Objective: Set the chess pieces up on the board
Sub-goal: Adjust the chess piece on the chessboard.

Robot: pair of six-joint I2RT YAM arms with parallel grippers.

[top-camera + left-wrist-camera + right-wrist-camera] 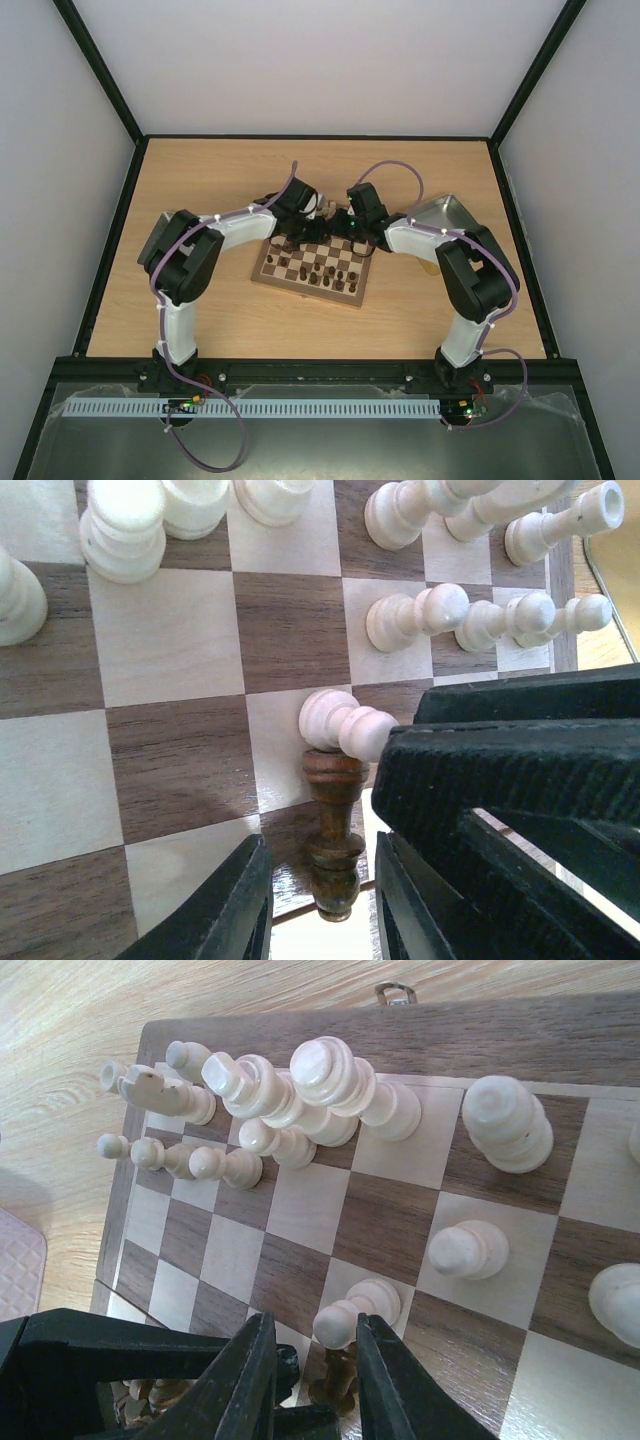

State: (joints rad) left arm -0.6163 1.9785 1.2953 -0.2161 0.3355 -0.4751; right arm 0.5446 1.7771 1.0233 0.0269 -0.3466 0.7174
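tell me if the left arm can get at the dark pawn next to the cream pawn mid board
Probably yes: the dark pawn sits between the open left fingers, a gap either side. The right fingers hover close, so room is tight.

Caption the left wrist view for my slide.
Left claw straddles a dark pawn beside a cream pawn on the board, cream pieces lined up beyond.

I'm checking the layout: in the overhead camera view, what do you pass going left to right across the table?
The left arm's elbow → board → metal tray. The right arm's elbow overlaps the tray, so its place is left out.
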